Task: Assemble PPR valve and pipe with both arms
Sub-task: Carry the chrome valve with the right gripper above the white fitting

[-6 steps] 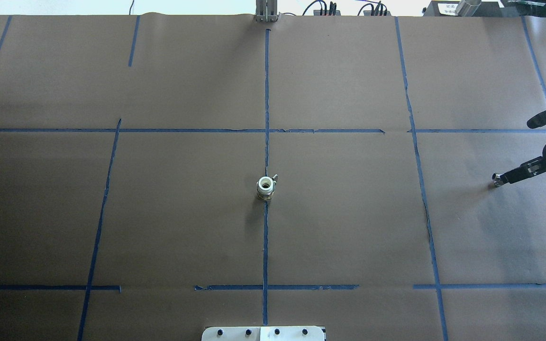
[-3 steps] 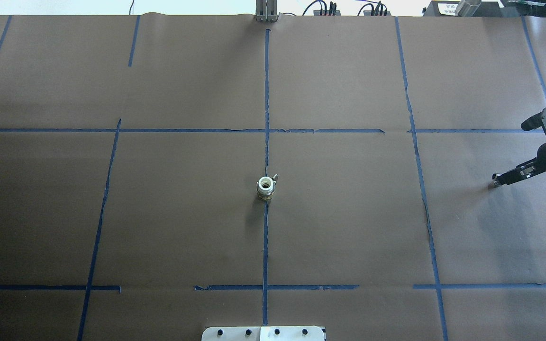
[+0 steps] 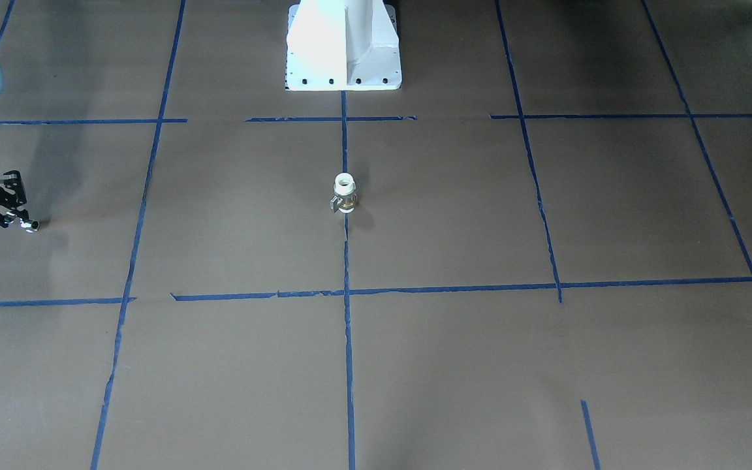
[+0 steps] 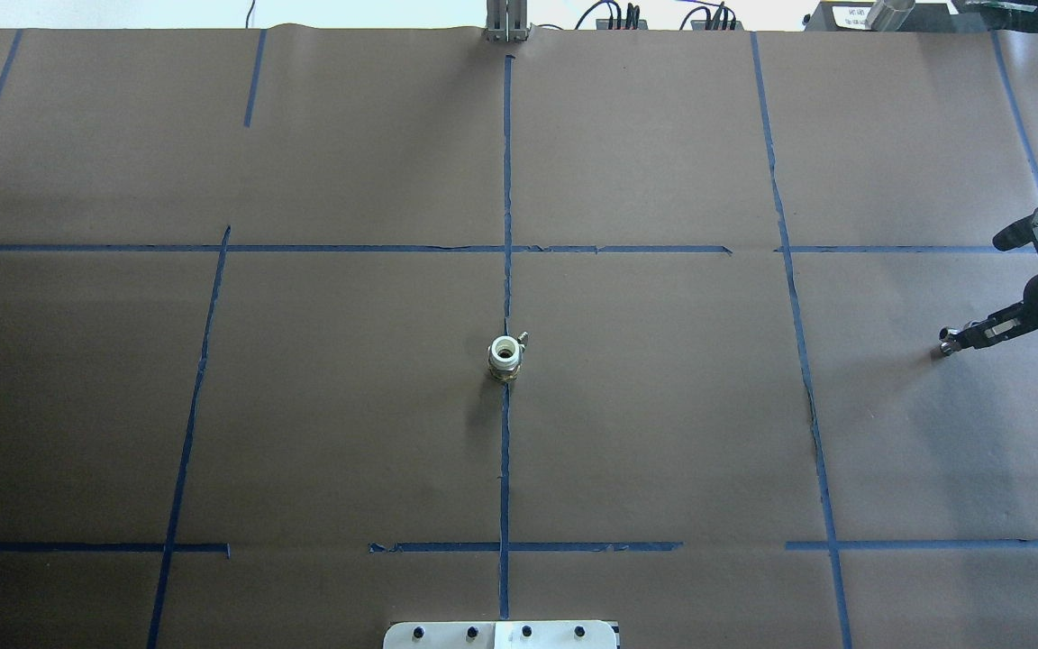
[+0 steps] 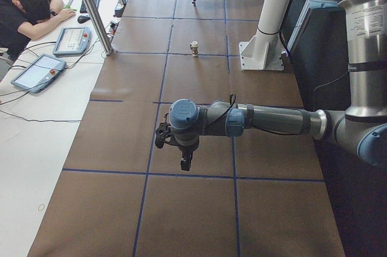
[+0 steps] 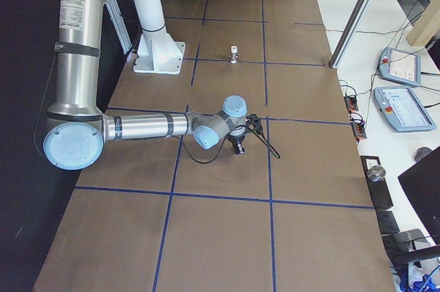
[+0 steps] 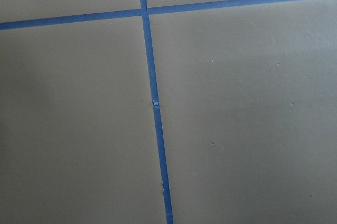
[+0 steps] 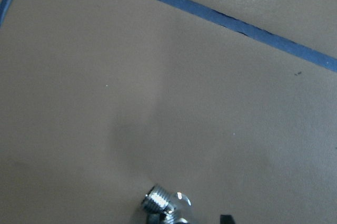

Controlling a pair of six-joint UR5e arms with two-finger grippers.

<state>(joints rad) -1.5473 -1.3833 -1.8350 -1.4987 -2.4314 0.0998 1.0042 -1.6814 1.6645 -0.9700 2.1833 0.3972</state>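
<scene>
step in hand (a judgement): the pipe [image 8: 164, 203] is about to be gripped at the right end of the desk [image 4: 663, 406] and is to be brought in to the ppr valve [image 4: 505, 354].

- the carry is best made slow and level, with the threaded end kept pointing out of the grip so it can be offered squarely to the valve's open white ring.
- only the pipe's rear part appears about to be caught, so a jolt could twist it or drop it.
- the valve should be gripped on its metal body by the left arm before any push is made; otherwise it is likely to be tipped over.

positions:
- right fingers [image 4: 974, 333]: closing on the pipe, which sticks out past their tips, threaded end forward and low over the paper (whether it touches cannot be told).
- left fingers [image 5: 186, 161]: seen only from the side camera, so apart or together cannot be told. only bare paper and tape are seen by their wrist camera.
- valve: upright with the white ring up, on the centre blue tape line [image 4: 505, 469], well apart from both sets of fingers.
</scene>
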